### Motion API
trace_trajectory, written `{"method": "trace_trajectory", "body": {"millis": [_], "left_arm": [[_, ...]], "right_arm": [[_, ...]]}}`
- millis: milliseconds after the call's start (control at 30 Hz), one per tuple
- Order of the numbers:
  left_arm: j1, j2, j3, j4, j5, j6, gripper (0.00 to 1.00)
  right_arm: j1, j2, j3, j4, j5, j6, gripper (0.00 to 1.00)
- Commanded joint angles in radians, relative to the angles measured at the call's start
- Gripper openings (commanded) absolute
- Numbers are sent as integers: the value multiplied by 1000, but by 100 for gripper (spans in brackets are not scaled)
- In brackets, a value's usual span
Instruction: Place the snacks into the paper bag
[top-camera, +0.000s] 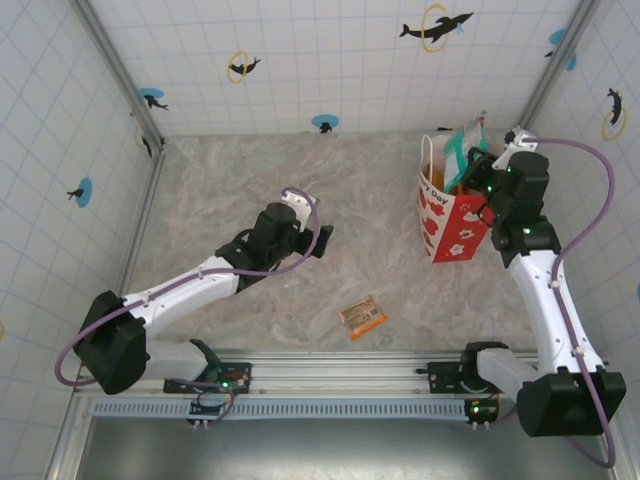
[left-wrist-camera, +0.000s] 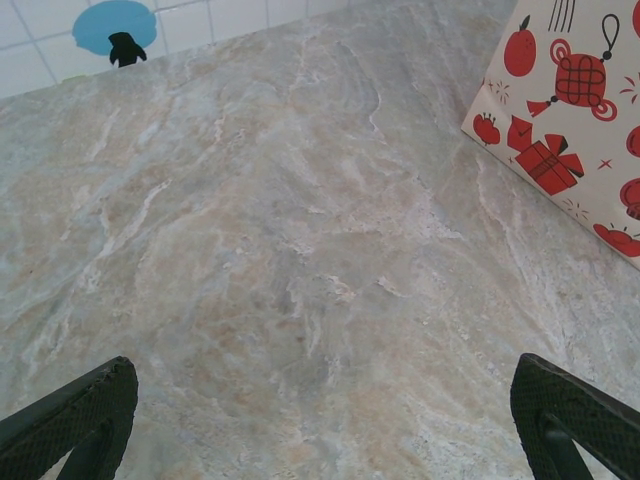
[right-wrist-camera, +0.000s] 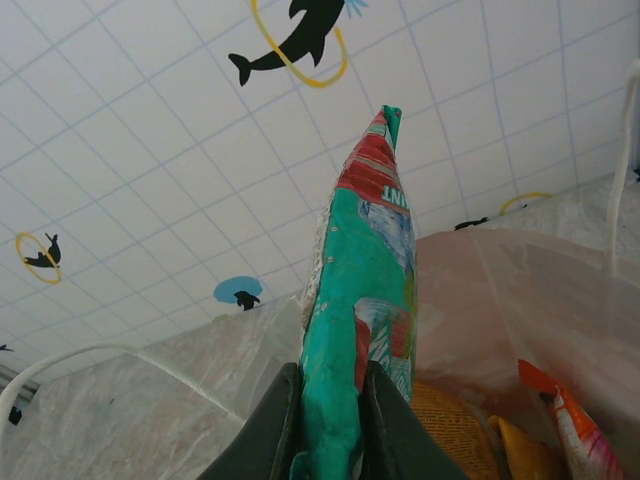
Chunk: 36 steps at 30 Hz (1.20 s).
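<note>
The white-and-red paper bag (top-camera: 447, 215) stands upright at the right of the table; its side (left-wrist-camera: 575, 110) shows in the left wrist view. My right gripper (top-camera: 470, 165) hovers over the bag's mouth, shut on a teal snack packet (right-wrist-camera: 365, 300) that stands up between the fingers (right-wrist-camera: 280, 425). Inside the bag (right-wrist-camera: 500, 300) lie an orange packet (right-wrist-camera: 455, 430) and a yellow-orange one (right-wrist-camera: 575, 435). A small orange-brown wrapped bar (top-camera: 362, 316) lies on the table near the front. My left gripper (top-camera: 322, 238) is open over bare table, its fingertips (left-wrist-camera: 85, 410) wide apart.
Tiled walls with dolphin stickers (top-camera: 436, 26) enclose the table on three sides. A metal rail (top-camera: 340, 380) runs along the near edge between the arm bases. The marble tabletop (top-camera: 250, 170) lies bare to the left of the bag.
</note>
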<state>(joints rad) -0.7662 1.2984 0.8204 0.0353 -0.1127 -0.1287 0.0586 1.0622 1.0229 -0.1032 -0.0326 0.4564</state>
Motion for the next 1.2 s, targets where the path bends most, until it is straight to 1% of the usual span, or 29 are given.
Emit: {"method": "trace_trajectory", "body": {"millis": [0,100,300,333,367,433,467,500,533,633,767,933,1033,1100,1167], "left_arm": [[7,6,33,2,5,17,98],[7,4,30,0,1,17,97],[7,8,30,6,4,13,98],[7,10,30,6,6,13,98],[7,12,31,6,7,12,98],[7,13,34,5,10,12,98],[7,13,34,5,10,12,98],[7,13,33,3,10,12,98],[7,13,32,2,10,10,98],[7,15,36,-2,16,6,98],[7,25,40,0,28,-4,98],[7,40,57,-14,56,-14,98],[7,50,76,-56,105,-30,98],[7,53,78,-85,164,-52,97],[8,55,65,-98,246,-89,94]], "right_arm": [[-24,9,-16,113,-66,41,0],[-34,24,-25,118,-107,68,0],[-45,36,-27,52,-118,52,1],[-50,37,-26,39,-117,48,4],[-55,39,-24,22,-114,39,8],[-59,41,-6,-22,-78,-1,22],[-59,41,10,-49,-47,-36,31],[-59,39,33,-80,-11,-64,36],[-59,37,52,-103,17,-86,37],[-58,23,113,-169,77,-152,39],[-50,-5,143,-221,110,-201,39],[-24,-27,148,-262,93,-219,39],[24,-40,151,-295,79,-228,39],[69,-61,140,-319,77,-229,39],[124,-98,112,-343,80,-219,39]]}}
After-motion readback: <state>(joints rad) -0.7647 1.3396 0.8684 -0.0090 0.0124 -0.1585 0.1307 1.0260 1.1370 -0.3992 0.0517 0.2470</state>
